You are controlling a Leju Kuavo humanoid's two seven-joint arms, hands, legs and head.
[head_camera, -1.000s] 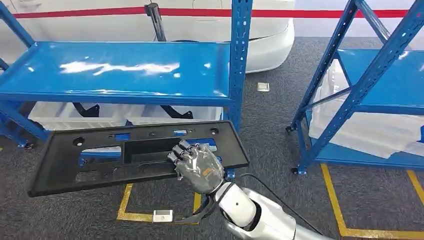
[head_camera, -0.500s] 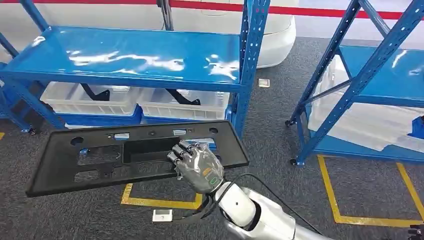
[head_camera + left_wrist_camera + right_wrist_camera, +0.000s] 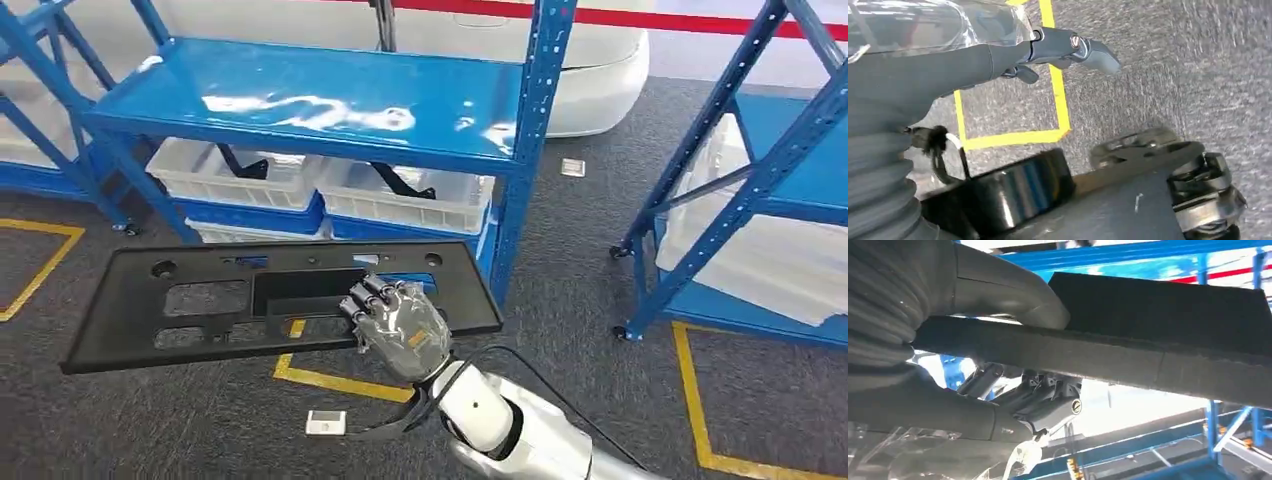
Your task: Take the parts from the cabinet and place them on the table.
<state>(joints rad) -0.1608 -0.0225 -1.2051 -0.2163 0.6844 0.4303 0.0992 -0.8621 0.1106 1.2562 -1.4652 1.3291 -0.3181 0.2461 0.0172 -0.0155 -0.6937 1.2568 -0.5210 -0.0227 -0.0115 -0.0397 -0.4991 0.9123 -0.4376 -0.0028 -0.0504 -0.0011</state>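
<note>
A long black plastic panel (image 3: 200, 300) with cut-outs is held level in front of me, above the grey carpet. My right hand (image 3: 400, 325) grips it near its right end, fingers over the top face. In the right wrist view the thumb (image 3: 1003, 290) lies along one face of the panel (image 3: 1168, 305) and the fingers (image 3: 1048, 395) curl against the other. My left hand (image 3: 998, 55) hangs over the floor with nothing in it, its fingers (image 3: 1088, 47) stretched out.
A blue shelf rack (image 3: 330, 100) stands ahead, with two white bins (image 3: 240, 170) of dark parts on its lower level. A second blue rack (image 3: 760, 180) is at the right. Yellow tape (image 3: 340, 380) and a small white plate (image 3: 325, 422) lie on the carpet.
The camera has moved: the racks and floor marks have shifted right and up in the picture. The panel stays in my right hand in the same hold.
</note>
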